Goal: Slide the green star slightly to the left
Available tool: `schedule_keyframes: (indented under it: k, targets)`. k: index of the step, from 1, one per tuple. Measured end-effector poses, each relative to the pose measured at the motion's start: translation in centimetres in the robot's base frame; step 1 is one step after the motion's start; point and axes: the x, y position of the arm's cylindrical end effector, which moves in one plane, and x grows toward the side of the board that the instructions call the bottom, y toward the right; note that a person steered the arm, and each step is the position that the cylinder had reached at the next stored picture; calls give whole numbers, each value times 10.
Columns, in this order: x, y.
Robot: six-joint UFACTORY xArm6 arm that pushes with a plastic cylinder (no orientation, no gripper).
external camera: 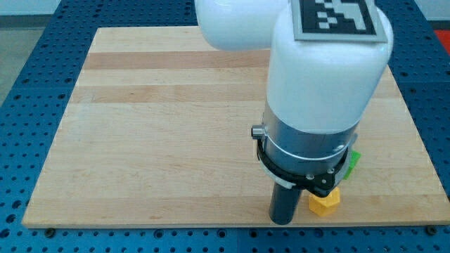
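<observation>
A green block (354, 161), presumably the green star, shows only as a small sliver at the view's right, mostly hidden behind the arm's grey wrist. A yellow block (324, 202), hexagon-like, lies just below it near the board's bottom edge. My rod comes down at the bottom centre; my tip (283, 221) rests on the board just left of the yellow block and below-left of the green block, apart from the green one.
The large white arm body (327, 77) with a black-and-white marker on top covers the board's upper right. The wooden board (162, 133) lies on a blue perforated table (28, 56). The board's bottom edge runs just below my tip.
</observation>
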Motion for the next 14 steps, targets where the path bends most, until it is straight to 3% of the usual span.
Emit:
schedule_keyframes:
  k: [4,6,7,10,14]
  targets:
    - [-1,88]
    - [-42,185]
    - [-64,199]
    - [-70,127]
    - [-70,114]
